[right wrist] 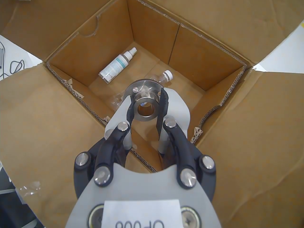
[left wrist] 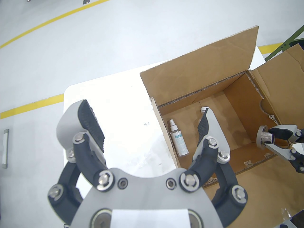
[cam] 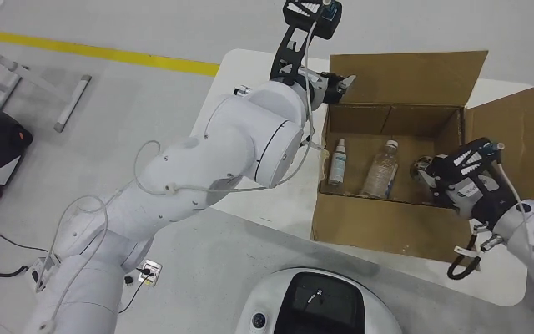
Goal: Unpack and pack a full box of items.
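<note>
Cardboard takes up most of your view: the box point(cam: 367, 227) stands open on the white tabletop point(cam: 242, 75), its flaps spread outward. Your right hand point(right wrist: 147, 107) is clamped on a metal flanged bushing point(right wrist: 144, 90) and holds it over the box's interior, near the right wall. On the box floor you have a small spray bottle point(right wrist: 117, 65) lying by the left wall and a clear plastic bottle point(cam: 381, 169) lying just beside it, not touching. Your left hand point(left wrist: 146, 111) hangs above the tabletop at the box's far left corner, its fingers point(left wrist: 91, 122) spread wide.
</note>
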